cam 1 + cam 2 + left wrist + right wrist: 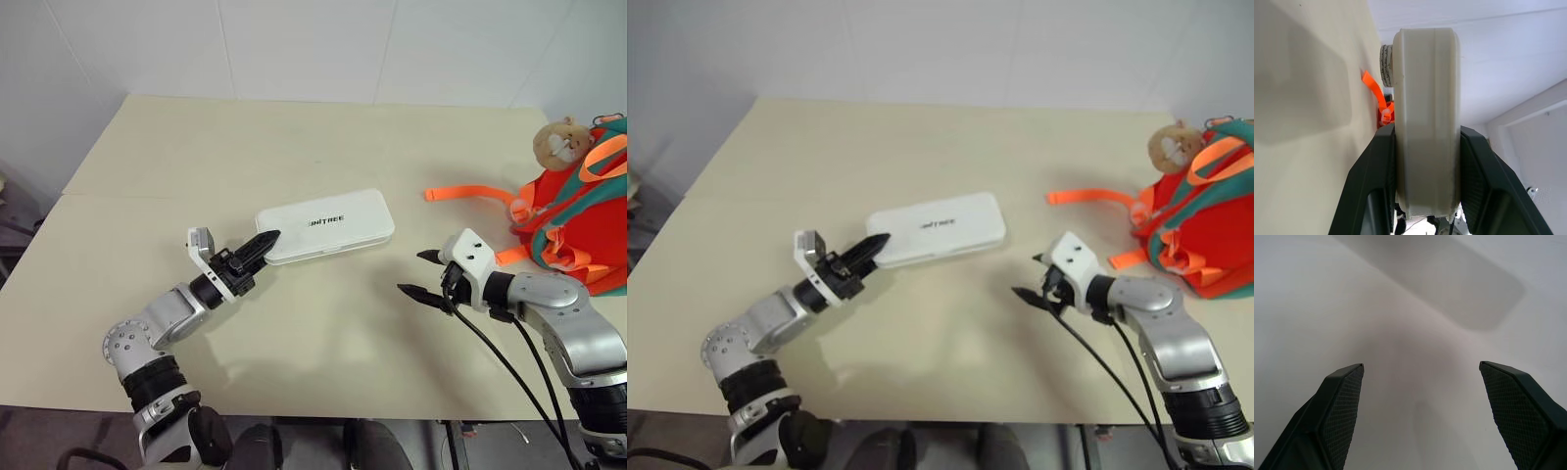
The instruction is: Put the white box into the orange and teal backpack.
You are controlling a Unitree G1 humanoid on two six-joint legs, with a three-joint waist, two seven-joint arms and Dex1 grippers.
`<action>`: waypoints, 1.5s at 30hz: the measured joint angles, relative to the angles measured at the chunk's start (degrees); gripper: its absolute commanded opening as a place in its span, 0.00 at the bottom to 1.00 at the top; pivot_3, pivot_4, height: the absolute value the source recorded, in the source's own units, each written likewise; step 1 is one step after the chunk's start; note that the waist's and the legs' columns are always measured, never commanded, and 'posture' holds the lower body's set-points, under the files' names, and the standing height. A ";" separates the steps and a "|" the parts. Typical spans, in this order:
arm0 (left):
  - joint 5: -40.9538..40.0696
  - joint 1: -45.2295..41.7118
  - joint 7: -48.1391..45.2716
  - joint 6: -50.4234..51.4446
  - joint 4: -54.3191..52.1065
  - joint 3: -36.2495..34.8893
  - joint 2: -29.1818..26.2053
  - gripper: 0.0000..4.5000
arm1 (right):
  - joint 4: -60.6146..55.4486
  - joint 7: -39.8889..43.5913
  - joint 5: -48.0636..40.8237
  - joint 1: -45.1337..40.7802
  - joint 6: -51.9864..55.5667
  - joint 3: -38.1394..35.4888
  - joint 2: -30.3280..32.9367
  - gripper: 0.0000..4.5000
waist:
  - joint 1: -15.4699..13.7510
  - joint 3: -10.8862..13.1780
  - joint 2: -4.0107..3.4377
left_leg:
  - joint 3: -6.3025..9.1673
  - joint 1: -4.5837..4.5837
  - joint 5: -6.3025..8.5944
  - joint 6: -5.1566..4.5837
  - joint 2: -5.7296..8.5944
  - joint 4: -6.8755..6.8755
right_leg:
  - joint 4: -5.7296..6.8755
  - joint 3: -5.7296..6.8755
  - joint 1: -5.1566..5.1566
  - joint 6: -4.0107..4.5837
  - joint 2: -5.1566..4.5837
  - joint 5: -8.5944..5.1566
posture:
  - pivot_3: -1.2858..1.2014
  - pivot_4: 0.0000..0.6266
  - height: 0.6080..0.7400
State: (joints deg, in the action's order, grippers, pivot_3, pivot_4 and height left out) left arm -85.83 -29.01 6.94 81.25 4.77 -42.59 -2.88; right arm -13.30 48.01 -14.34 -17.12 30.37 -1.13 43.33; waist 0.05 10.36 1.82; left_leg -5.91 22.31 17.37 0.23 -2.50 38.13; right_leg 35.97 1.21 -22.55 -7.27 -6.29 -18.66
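The cream desk (294, 137) carries the orange and teal backpack (578, 211) at its right edge, a plush animal head (560, 140) on top. The white box (326, 224) is mid-desk, its near-left end pinched in the left gripper (265, 241) jaws. The right gripper (419, 273) hangs between box and backpack, jaws spread wide.

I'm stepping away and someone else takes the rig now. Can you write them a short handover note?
Left gripper: shut on the near end of the white box, clamped across its thickness.
Right gripper: open, holding nothing, over the table.
Orange and teal backpack: at the table's right edge, apart from the box.
Done: box gripped.
Left: carry it to the backpack and put it in.
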 measured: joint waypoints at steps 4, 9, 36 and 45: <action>-6.14 2.18 1.75 -3.39 -0.15 4.40 -2.80 0.29 | -0.09 -0.98 -0.05 0.14 -0.04 -1.53 0.00 1.00 | -0.04 0.00 0.00 | 0.01 0.00 0.00 0.00 0.02 0.01 | -0.02 0.00 0.02 0.00 -0.01 0.00 | 0.52 0.24 1.00; -12.06 3.89 2.22 -7.02 -0.34 9.92 -7.37 0.29 | -0.81 -2.92 -0.30 0.14 1.13 -3.96 0.02 1.00 | -0.05 0.00 0.00 | 0.02 0.01 0.00 0.00 0.03 0.00 | -0.03 0.00 0.03 0.00 -0.01 0.00 | 0.52 0.24 1.00; -20.14 1.14 -5.19 -14.91 7.04 24.11 -17.77 0.29 | -11.84 -19.89 -9.07 11.38 15.03 -32.23 -2.20 1.00 | -0.12 0.00 -0.01 | 0.11 0.01 -0.05 -0.11 0.42 -0.03 | -0.06 0.00 0.09 0.00 -0.07 0.00 | 0.52 0.24 1.00; -20.11 -1.42 -7.06 -14.12 8.11 25.95 -18.62 0.29 | 0.41 -25.04 -3.61 6.32 6.67 -27.50 -4.17 1.00 | 0.03 0.02 -0.04 | 0.10 0.01 -0.09 -0.16 0.51 -0.04 | -0.05 0.00 0.09 -0.04 -0.12 0.02 | 0.52 0.24 1.00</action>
State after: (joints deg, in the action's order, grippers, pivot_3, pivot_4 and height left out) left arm -105.94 -30.43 -0.13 67.13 12.88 -16.64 -21.50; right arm -12.90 22.97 -17.94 -10.80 37.04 -28.63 39.16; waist 0.08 10.38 1.78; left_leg -5.81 22.32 17.28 0.08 -1.99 38.09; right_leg 35.92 1.21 -22.46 -7.31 -6.41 -18.64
